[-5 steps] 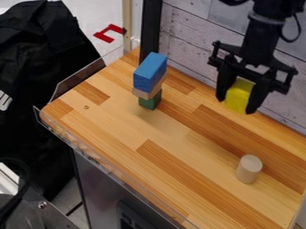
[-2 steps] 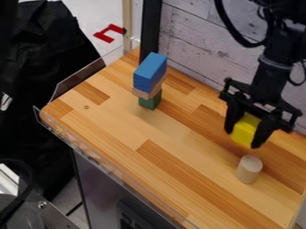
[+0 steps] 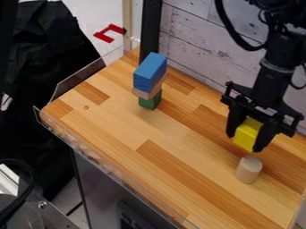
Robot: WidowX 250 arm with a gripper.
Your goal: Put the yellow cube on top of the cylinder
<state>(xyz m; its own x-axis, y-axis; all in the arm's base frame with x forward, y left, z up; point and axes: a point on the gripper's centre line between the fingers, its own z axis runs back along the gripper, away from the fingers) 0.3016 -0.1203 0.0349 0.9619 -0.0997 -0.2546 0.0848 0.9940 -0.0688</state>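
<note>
On the right of the camera view, the black gripper (image 3: 244, 142) hangs tilted over the table, shut on the yellow cube (image 3: 247, 133), which sits between its two fingers. A pale wooden cylinder (image 3: 248, 170) stands upright on the table just below the cube in the view. The cube looks held a little above the cylinder's top; a narrow strip of table shows between them.
A stack stands toward the back left of the wooden table (image 3: 119, 129): a blue block (image 3: 150, 73) on a tan block (image 3: 147, 93) on a green block (image 3: 150, 101). A whitewashed plank wall (image 3: 194, 49) runs behind; a clear rim lines the left edge.
With the yellow cube held, the gripper has come down and slightly right toward the cylinder, mostly in the first half second. The cylinder and the stack have stayed put.
</note>
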